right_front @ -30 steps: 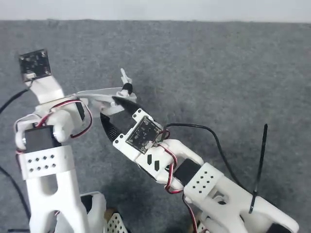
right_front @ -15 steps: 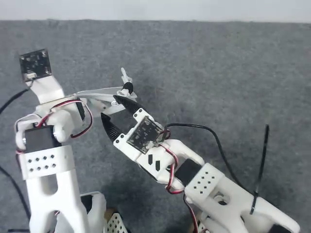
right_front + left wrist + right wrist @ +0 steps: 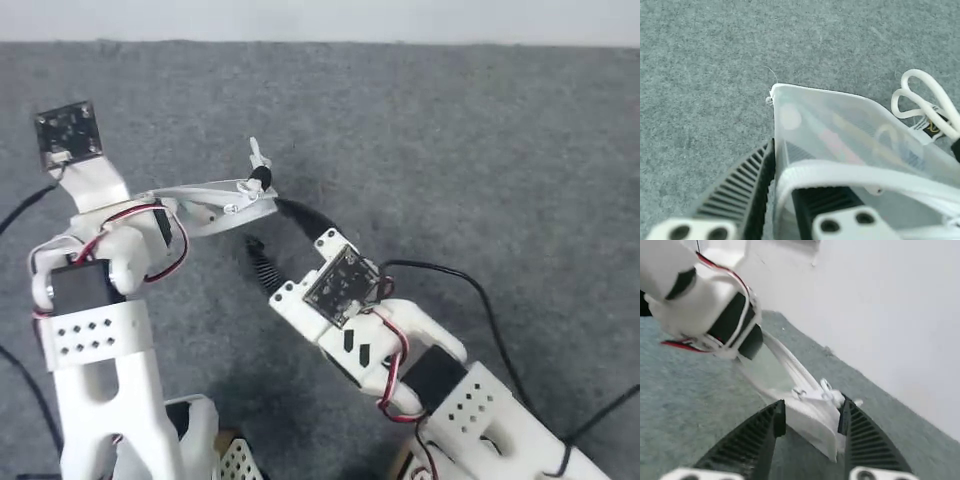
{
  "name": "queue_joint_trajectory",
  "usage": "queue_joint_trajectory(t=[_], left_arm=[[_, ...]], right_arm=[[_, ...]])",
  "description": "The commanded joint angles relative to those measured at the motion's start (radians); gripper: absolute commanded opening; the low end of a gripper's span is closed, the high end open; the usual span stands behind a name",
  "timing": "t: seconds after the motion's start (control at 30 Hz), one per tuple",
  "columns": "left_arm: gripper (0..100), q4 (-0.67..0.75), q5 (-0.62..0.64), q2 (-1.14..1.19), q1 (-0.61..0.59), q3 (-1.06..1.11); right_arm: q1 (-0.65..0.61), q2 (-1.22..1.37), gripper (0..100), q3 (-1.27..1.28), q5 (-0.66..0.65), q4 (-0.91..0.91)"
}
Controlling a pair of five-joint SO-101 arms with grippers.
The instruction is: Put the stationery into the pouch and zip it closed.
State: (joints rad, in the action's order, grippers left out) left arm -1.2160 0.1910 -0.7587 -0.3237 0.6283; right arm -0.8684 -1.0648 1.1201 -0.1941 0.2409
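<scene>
Two pincers work one pouch (image 3: 805, 100): the left pincer (image 3: 785, 172) is clamped on it, stationery (image 3: 837, 145) inside, above the desk (image 3: 480, 150). The right pincer (image 3: 272, 230) sits with jaws apart at its 4 o'clock. Zipping seems next, which calls for pinching the pull cord (image 3: 257, 160).

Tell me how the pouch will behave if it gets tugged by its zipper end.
The pouch looks like thin translucent film, so it would probably flex rather than stay stiff. Clamped at one end by the left gripper, its free end likely sags or swings. The stationery inside may shift.
</scene>
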Motion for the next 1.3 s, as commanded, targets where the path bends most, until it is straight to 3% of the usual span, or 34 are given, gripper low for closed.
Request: queue_joint_trajectory(t=[0.0,0.17,0.4,0.63,0.7,0.8,0.93,1.27], left_arm=[[1,0.031,-0.009,0.000,0.015,-0.010],[1,0.023,-0.043,-0.002,0.097,-0.005],[1,0.025,-0.051,-0.002,0.103,-0.007],[1,0.023,-0.052,-0.002,0.100,-0.004],[1,0.014,-0.052,-0.002,0.106,-0.002],[1,0.006,-0.054,-0.002,0.106,-0.004],[1,0.011,-0.054,-0.002,0.106,-0.004],[1,0.017,-0.054,-0.002,0.106,0.018]], right_arm=[[0.048,-0.061,16.9,-0.011,-0.006,0.108],[0.133,-0.110,16.9,-0.005,-0.005,0.153],[0.249,-0.097,17.0,0.037,-0.012,0.142],[0.263,0.005,17.0,0.037,-0.002,0.030],[0.260,0.007,17.0,0.023,0.064,0.002],[0.239,-0.001,17.0,-0.068,0.198,0.045],[0.191,0.045,16.6,-0.247,0.275,0.133],[0.125,0.437,15.1,-0.649,0.307,0.275]])
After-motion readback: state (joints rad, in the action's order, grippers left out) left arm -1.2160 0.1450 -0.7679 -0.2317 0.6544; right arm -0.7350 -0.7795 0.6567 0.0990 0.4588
